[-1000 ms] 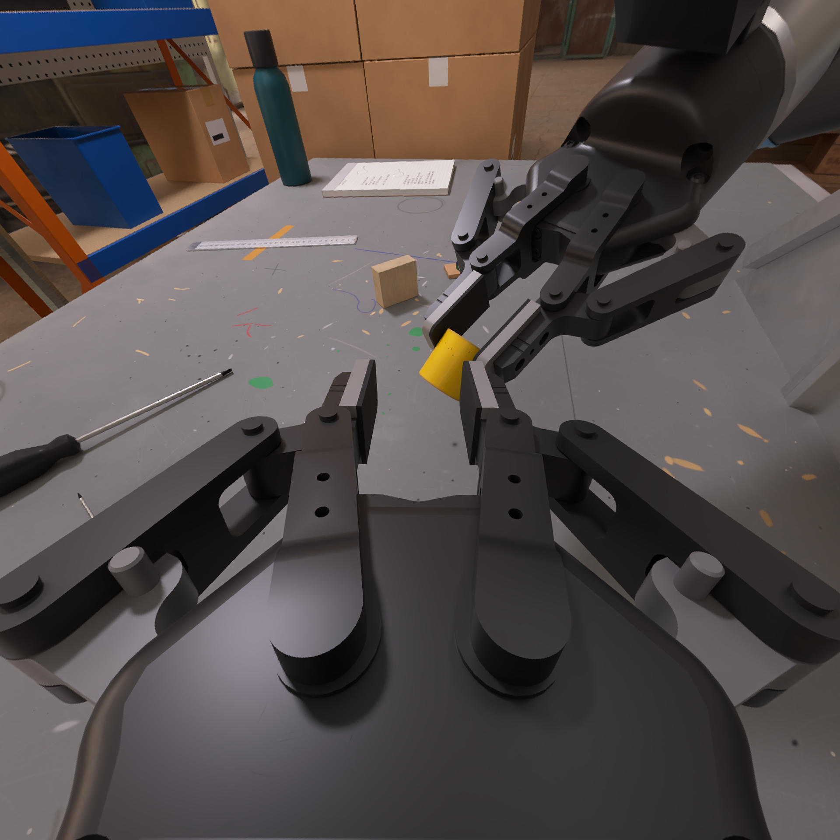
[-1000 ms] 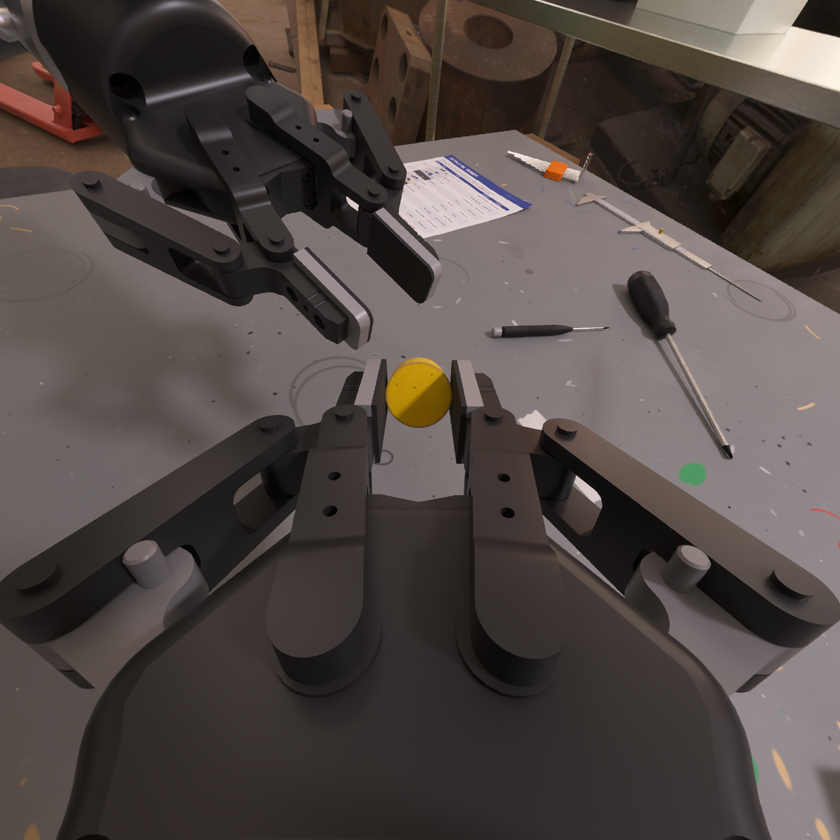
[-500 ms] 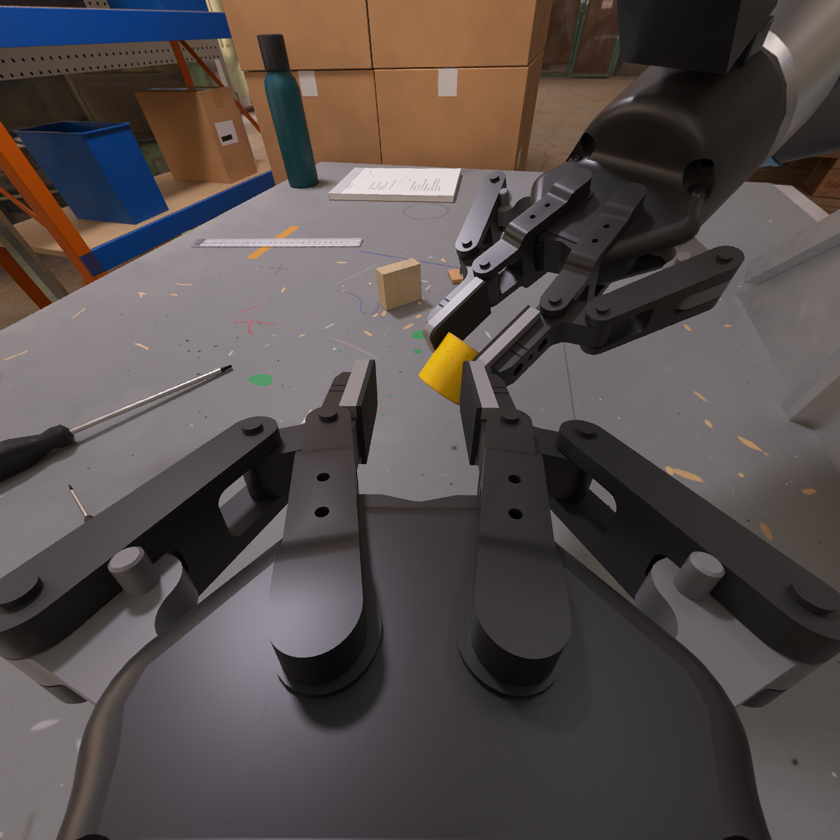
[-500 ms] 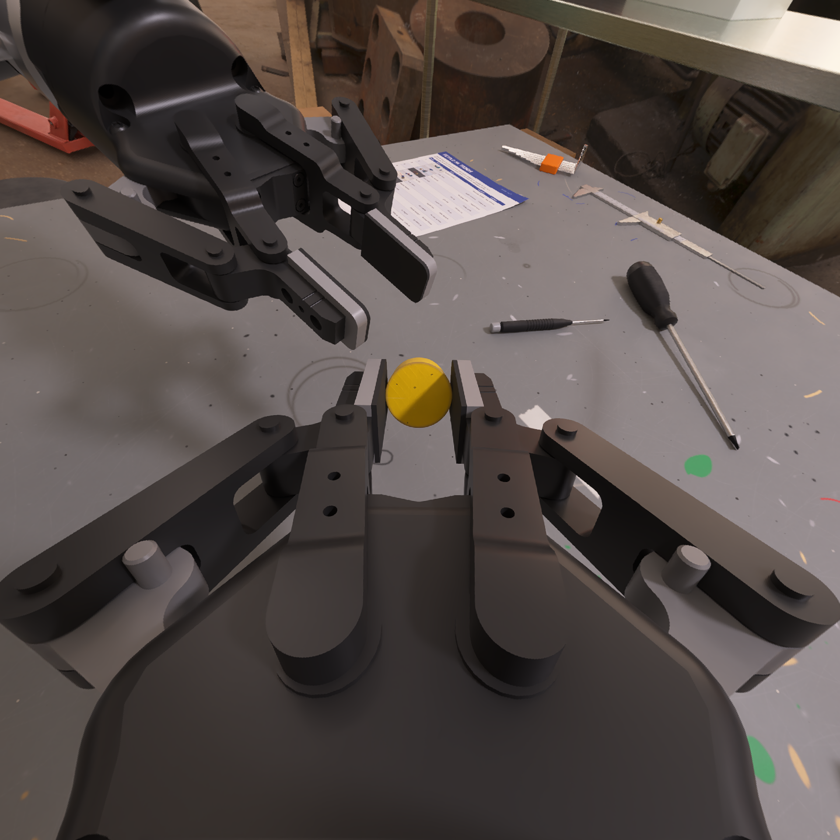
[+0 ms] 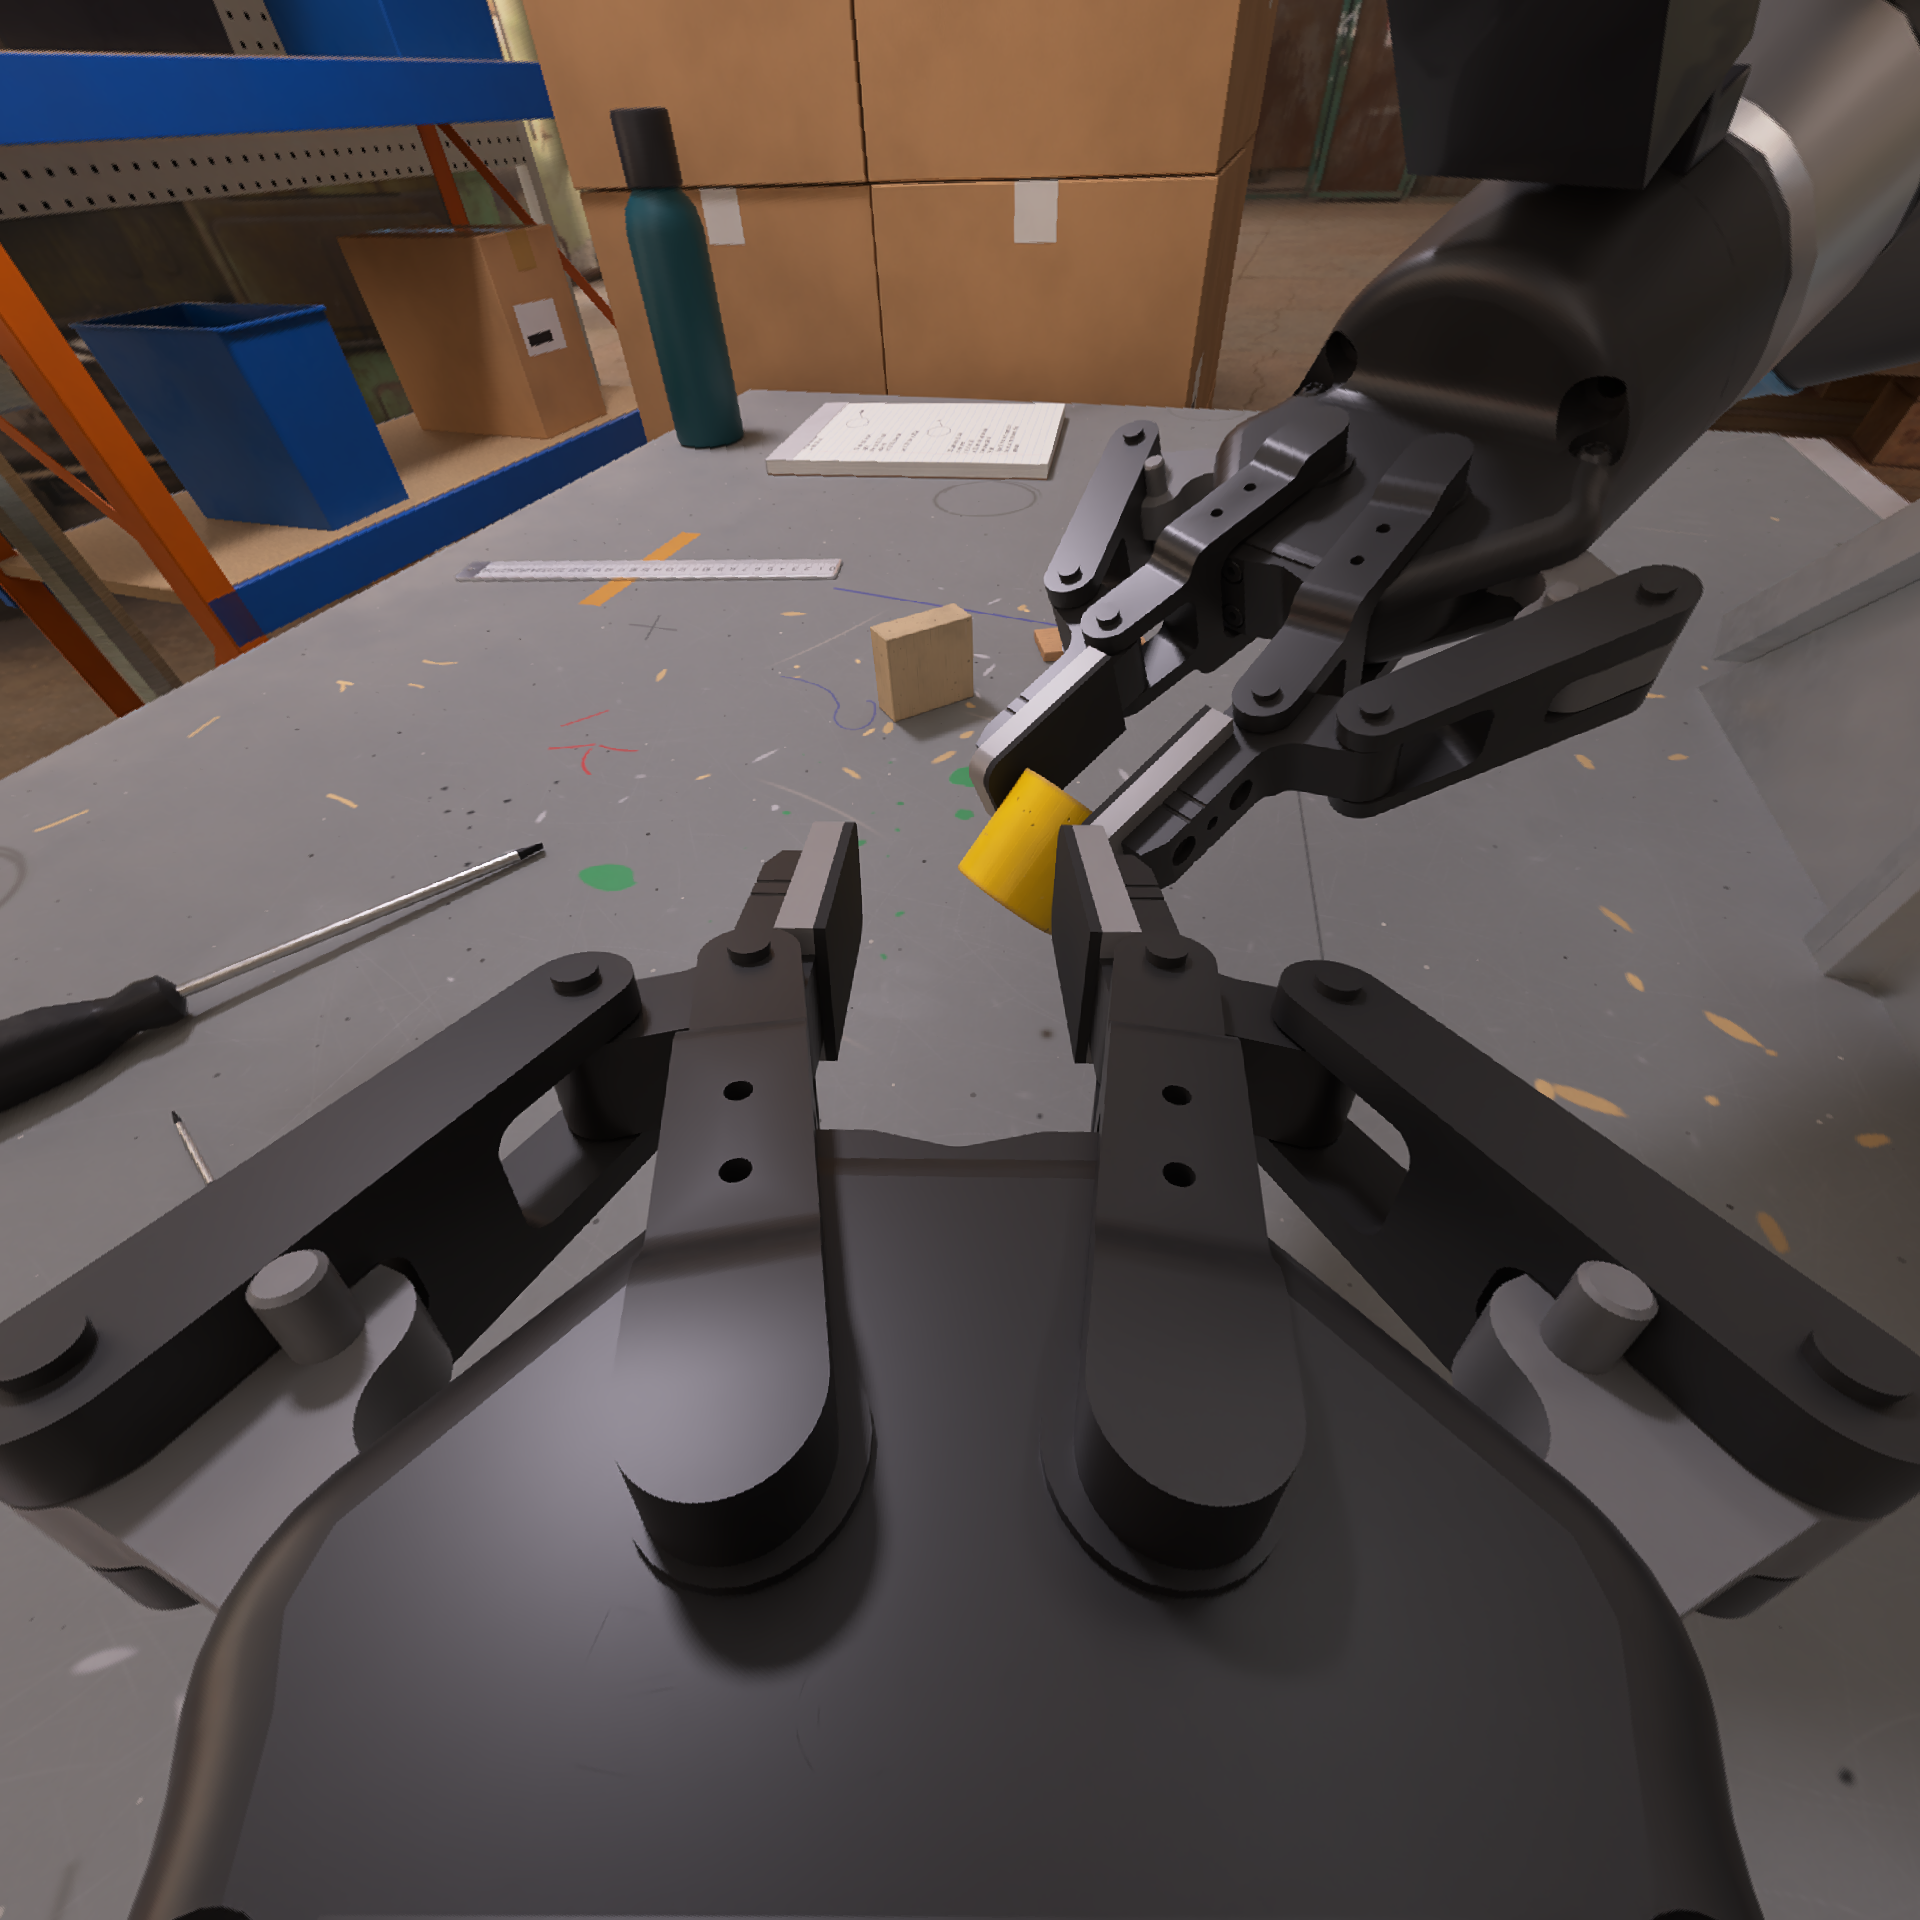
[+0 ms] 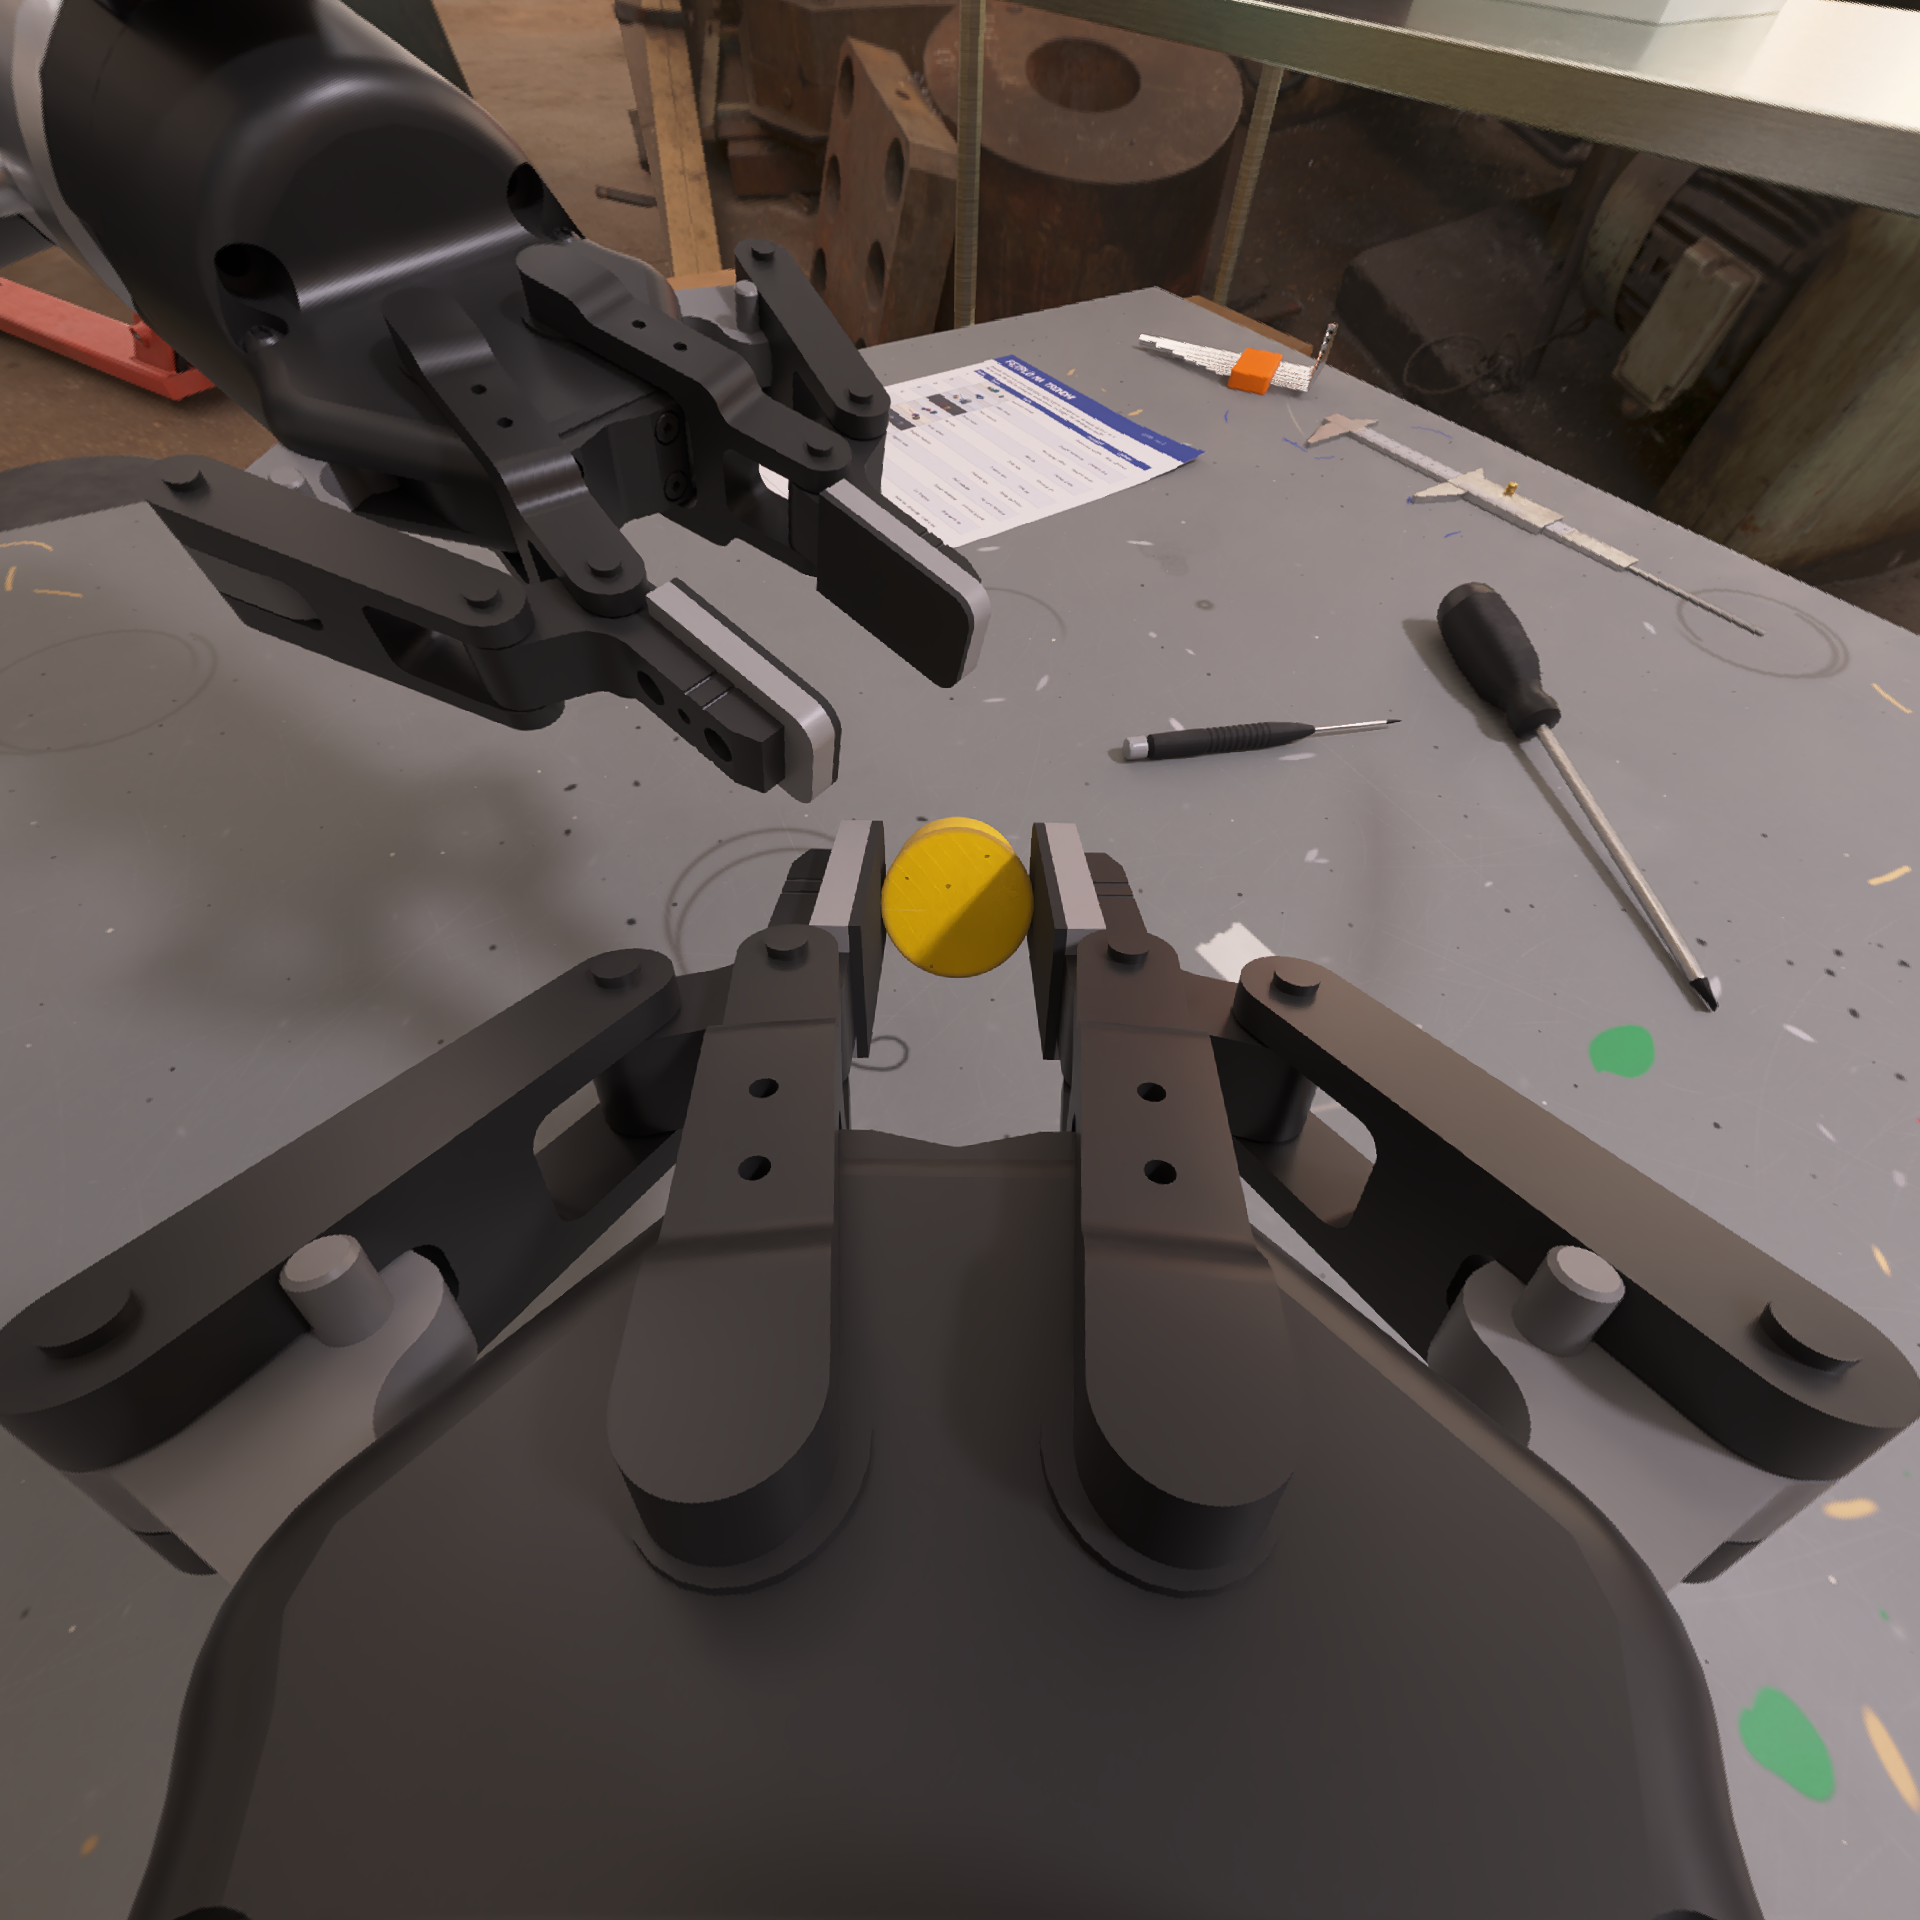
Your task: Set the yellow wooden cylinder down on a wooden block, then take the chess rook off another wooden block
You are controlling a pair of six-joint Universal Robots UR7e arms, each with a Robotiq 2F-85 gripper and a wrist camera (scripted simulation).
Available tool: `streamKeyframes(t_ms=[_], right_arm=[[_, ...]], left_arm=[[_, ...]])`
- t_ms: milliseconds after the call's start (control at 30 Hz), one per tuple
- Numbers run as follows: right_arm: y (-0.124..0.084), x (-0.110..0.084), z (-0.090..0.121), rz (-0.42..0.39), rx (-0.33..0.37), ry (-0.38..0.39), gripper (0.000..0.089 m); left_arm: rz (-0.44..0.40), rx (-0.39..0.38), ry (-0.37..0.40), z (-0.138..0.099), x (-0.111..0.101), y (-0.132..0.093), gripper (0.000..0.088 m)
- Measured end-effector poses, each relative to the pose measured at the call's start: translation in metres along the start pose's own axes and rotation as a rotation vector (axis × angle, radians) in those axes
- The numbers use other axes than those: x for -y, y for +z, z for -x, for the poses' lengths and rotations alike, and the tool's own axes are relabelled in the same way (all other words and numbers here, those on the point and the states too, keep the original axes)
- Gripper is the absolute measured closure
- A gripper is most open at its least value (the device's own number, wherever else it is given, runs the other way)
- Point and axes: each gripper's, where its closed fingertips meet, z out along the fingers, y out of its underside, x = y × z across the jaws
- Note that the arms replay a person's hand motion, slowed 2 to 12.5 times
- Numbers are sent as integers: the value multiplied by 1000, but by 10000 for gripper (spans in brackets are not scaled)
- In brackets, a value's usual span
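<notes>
My right gripper (image 6: pixel 956 904) is shut on the yellow wooden cylinder (image 6: pixel 956 896) and holds it on its side above the grey table. In the left wrist view the cylinder (image 5: pixel 1013 847) sticks out of the right gripper (image 5: pixel 1065 816), just past my left gripper's right fingertip. My left gripper (image 5: pixel 951 904) is open and empty; it also shows in the right wrist view (image 6: pixel 883 696), above and behind the cylinder, apart from it. A pale wooden block (image 5: pixel 923 661) stands on the table beyond. A small brown piece (image 5: pixel 1049 644) is partly hidden behind the right gripper. No chess rook shows.
On the left gripper's side lie a teal bottle (image 5: pixel 675 281), a notepad (image 5: pixel 920 442), a steel ruler (image 5: pixel 649 569) and a screwdriver (image 5: pixel 260 956). On the right gripper's side lie a large screwdriver (image 6: pixel 1558 758), a small one (image 6: pixel 1236 740), a printed sheet (image 6: pixel 1029 447) and a caliper (image 6: pixel 1486 488).
Both views have shifted slightly over the table. The right gripper keeps its hold on the cylinder, and the left gripper stays open close beside it.
</notes>
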Motion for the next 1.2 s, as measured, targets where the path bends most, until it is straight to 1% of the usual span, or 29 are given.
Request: streamKeyframes(t_ms=[800, 1067, 1200], right_arm=[[0, 2, 1, -33, 13, 68, 644], [0, 2, 1, -39, 4, 62, 644], [0, 2, 1, -36, -13, 30, 644]], left_arm=[[-41, 20, 0, 0, 4, 0, 541], [-46, 30, 12, 0, 5, 0, 542], [-42, 36, 22, 0, 5, 0, 543]])
